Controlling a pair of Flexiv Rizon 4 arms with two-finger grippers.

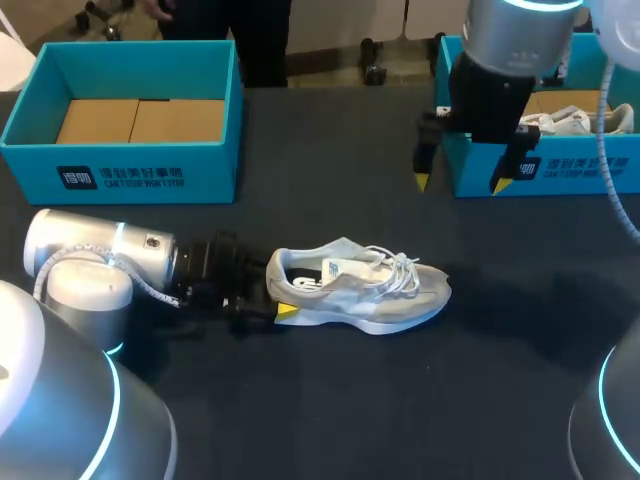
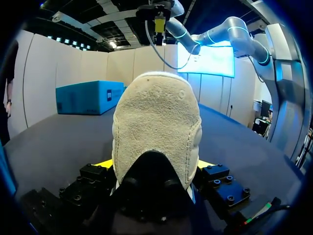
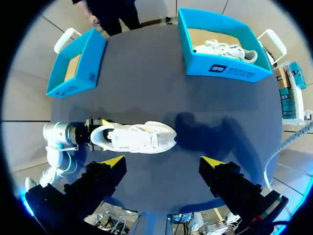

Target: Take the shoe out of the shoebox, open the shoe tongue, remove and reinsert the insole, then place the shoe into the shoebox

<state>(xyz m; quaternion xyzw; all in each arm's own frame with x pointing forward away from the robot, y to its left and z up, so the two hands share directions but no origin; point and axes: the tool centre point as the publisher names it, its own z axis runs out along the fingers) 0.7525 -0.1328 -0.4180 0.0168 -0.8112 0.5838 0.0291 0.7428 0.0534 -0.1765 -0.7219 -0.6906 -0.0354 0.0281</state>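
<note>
The shoe (image 1: 360, 290) is out of its box and lies on its sole on the dark table (image 1: 300, 420), toe pointing towards my right side, so I judge the tongue-opening step to be in hand. The left pincer (image 1: 278, 298) grips the heel, one yellow tip on either side. The right pincer (image 1: 460, 183) hangs high near the right shoebox (image 1: 560, 172), fingers spread and holding nothing. Next, it likely needs to come down to the laces (image 1: 398, 268) and lift the tongue (image 1: 345, 268) while the heel is braced. The shoe is pale grey-white and low-cut, with loose white laces and a suede-like heel patch.
</note>
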